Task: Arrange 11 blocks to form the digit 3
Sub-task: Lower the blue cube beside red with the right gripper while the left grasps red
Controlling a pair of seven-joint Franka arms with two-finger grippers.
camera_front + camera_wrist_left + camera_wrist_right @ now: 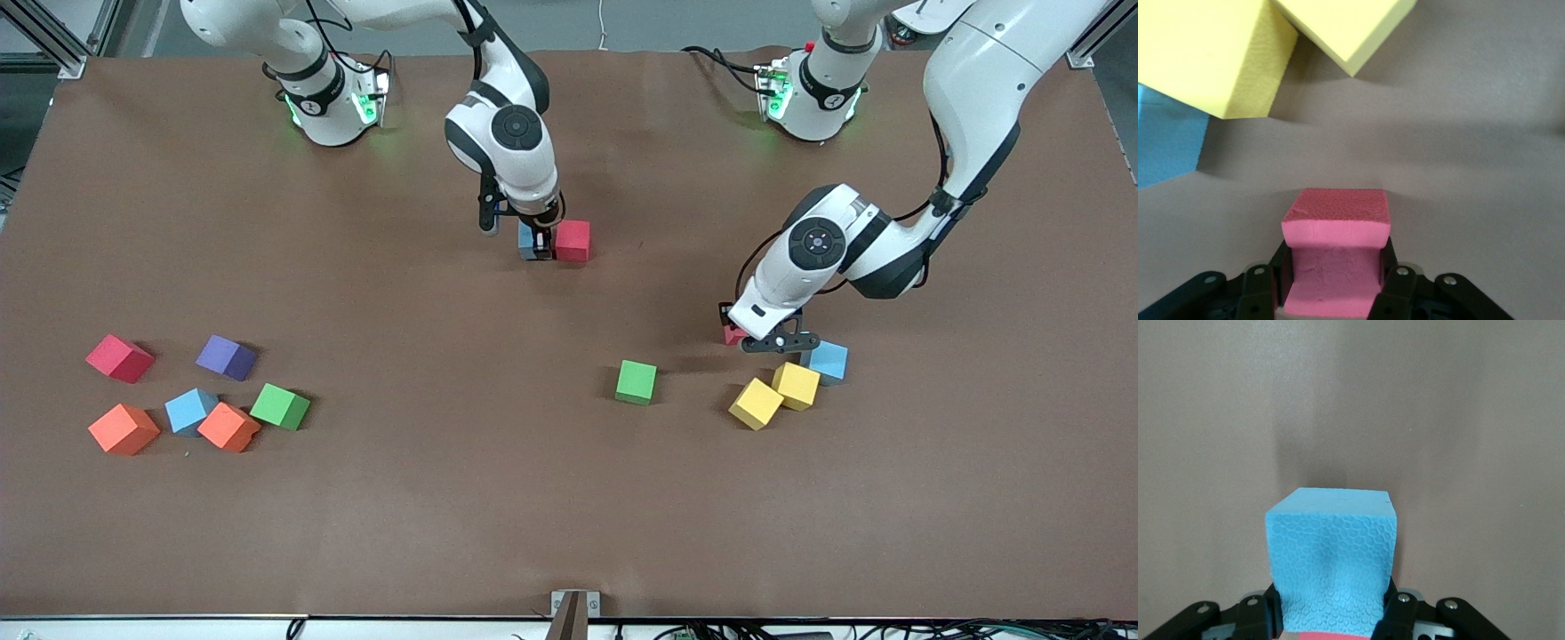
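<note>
Front view: my right gripper (540,238) is down at the counter (444,498) near its middle, clamped on a blue block (531,242) that sits touching a red block (573,240). My left gripper (756,336) is low toward the left arm's end of the counter, closed on a pink cube (733,335), of which only a corner shows. Just beside it, nearer the camera, lie a light blue block (829,361) and two yellow blocks (796,385) (756,404), clustered together. A green block (637,382) sits alone, nearer the middle. Toward the right arm's end lie six loose blocks: red (119,358), purple (226,357), light blue (189,411), green (280,406), and two orange (124,428) (228,427).

Left wrist view: the pink cube (1336,260) is squeezed between my fingers (1395,290), its sides visibly pinched in. Two yellow blocks (1205,53) (1341,27) and a blue one (1168,143) lie ahead on the counter.

Right wrist view: the blue block (1331,563) is held between my fingers (1395,613), resting on the counter.
</note>
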